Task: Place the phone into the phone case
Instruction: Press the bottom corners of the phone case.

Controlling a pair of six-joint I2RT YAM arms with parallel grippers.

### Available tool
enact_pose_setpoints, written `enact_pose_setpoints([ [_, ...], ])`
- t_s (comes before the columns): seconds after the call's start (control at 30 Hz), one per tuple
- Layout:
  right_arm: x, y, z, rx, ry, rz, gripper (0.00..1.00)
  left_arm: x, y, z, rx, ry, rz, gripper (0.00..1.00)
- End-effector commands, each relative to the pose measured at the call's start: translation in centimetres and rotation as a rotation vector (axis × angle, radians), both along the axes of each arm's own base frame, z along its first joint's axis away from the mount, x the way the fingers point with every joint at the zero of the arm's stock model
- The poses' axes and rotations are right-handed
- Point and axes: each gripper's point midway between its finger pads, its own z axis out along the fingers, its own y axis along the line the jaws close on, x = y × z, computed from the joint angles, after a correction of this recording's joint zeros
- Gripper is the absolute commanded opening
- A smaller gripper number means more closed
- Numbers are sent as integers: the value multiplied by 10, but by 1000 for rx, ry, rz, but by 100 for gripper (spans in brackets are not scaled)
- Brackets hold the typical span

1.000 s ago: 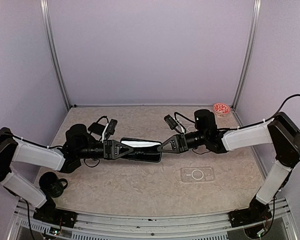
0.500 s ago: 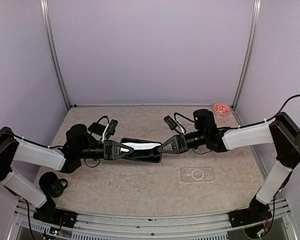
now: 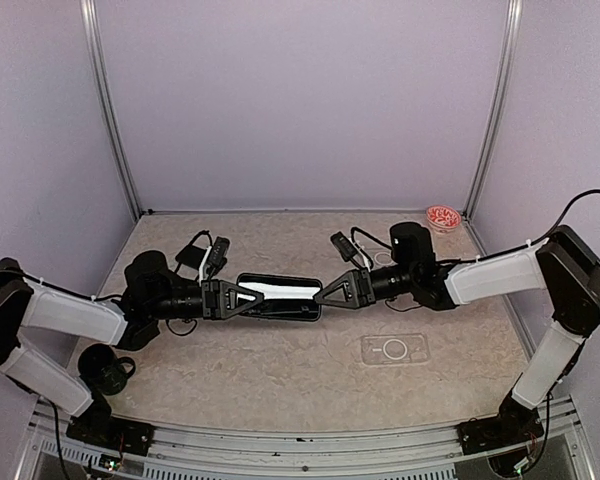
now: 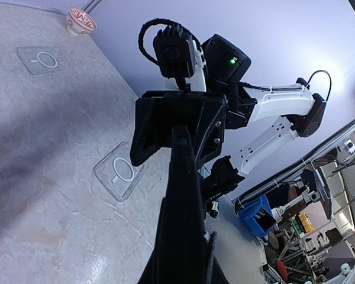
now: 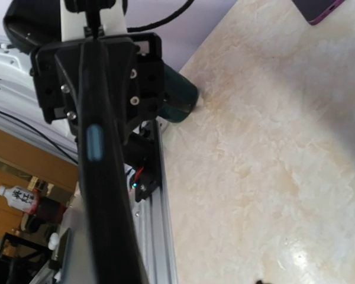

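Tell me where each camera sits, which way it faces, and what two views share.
Top external: above and behind the bases, looking down at the table; both arms show, left end effector and right end effector at opposite ends of the phone.
Left wrist: on the left arm, looking along the phone toward the right arm and the phone case.
Right wrist: on the right arm, looking along the phone toward the left arm and a mug.
Shared: the phone in all three; the phone case in top and left wrist.
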Motion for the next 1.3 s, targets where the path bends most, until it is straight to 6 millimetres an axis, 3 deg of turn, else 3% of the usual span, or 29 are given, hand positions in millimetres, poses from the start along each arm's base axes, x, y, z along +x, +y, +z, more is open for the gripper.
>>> enact_pose_setpoints([
  [0.0,-11,1,16,72,-13,38,55,0,7,38,-102,-123,29,0],
  [0.33,-30,18,18,108,8,113,51,2,9,42,-114,-134,46,0],
  [0.53,-32,21,17,113,30,125,25,3,10,41,-104,-139,58,0],
  [0.77,-29,23,21,107,26,122,1,4,10,39,-90,-138,62,0],
  [0.87,-25,25,20,86,5,108,0,6,9,34,-68,-125,63,3],
  [1.07,-12,26,16,13,-63,41,0,5,8,27,-39,-109,48,32],
  [1.2,-3,23,12,-41,-107,-13,0,2,6,26,-32,-109,30,32],
  [1.27,-2,22,11,-52,-117,-21,0,1,6,26,-33,-110,25,22],
])
